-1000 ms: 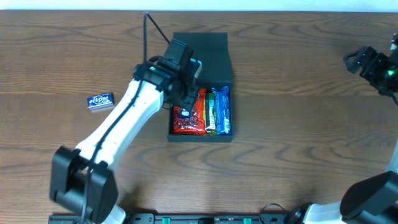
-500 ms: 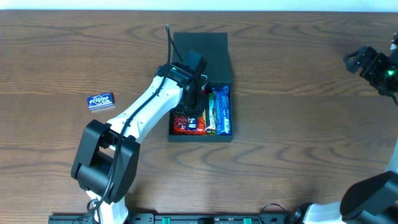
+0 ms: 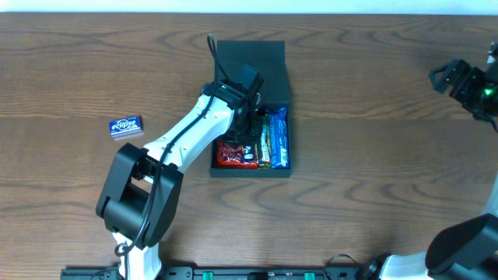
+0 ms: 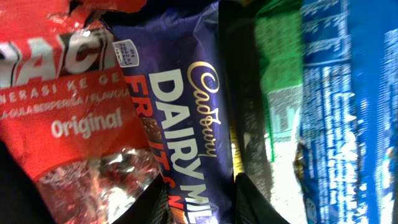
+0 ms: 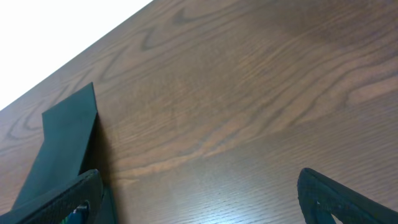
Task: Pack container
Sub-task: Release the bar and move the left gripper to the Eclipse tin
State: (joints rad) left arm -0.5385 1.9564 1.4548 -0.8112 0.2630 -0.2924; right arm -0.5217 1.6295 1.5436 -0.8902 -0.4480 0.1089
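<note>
The dark green-grey container (image 3: 250,172) lies mid-table with its flat lid (image 3: 250,56) folded back. Inside it lie a red snack packet (image 3: 233,155), a green packet (image 3: 265,140) and a blue packet (image 3: 281,138). My left gripper (image 3: 247,128) reaches down into the box. In the left wrist view it (image 4: 202,202) is shut on a purple Cadbury Dairy Milk bar (image 4: 180,106), one dark finger on each side of it, between the red packet (image 4: 62,93) and the green packet (image 4: 280,74). My right gripper (image 3: 459,78) hovers open at the far right, holding nothing (image 5: 199,199).
A small blue Eclipse box (image 3: 125,126) lies on the wooden table left of the container. The container's lid (image 5: 62,149) shows at the left of the right wrist view. The table's far edge runs along the top.
My left gripper has moved right and lowered into the container with the purple bar. Over the last half second it barely shifted. The right arm has stayed still.
</note>
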